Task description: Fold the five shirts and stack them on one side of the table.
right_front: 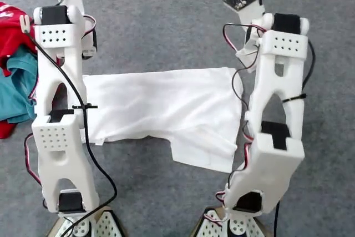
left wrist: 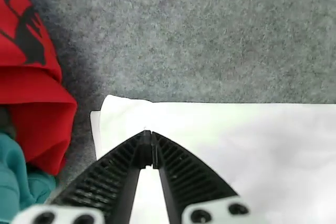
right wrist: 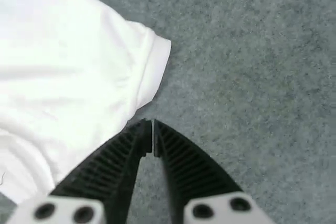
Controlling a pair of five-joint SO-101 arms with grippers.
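1. While both arms sit over the grey worktop [right_front: 166,31], my left gripper [left wrist: 147,139] is closed all the way. Its tips are pressed together and I see nothing pinched between them.
2. The white shirt [left wrist: 236,145] is directly under my left gripper. The tips are over its edge strip, close to a corner. I cannot tell whether they touch the cloth. Just beyond the tips the shirt ends in a straight edge, with bare worktop past it.
3. My right gripper [right wrist: 152,129] is closed too, tips touching, and holds nothing I can see. It sits over bare worktop, just beside the white shirt [right wrist: 63,66].
4. The shirt's collar [right wrist: 152,66] lies flat just ahead of my right gripper's tips. Its edge is turned toward the open worktop.
5. From the high view, the white shirt [right_front: 166,104] is spread flat between my two arms. One side runs under my left arm. A loose flap sticks out toward the arm bases on the right arm's side.
6. The red shirt [left wrist: 31,77] is heaped on the outer side of my left gripper, away from my right arm. It lies just beside the white shirt's corner, with a thin strip of worktop between them.
7. The teal shirt [left wrist: 16,187] is bunched against the red one, on the side nearer my left arm's base. In the high view, the red shirt [right_front: 11,31] and teal shirt [right_front: 19,84] sit together at the worktop's edge.
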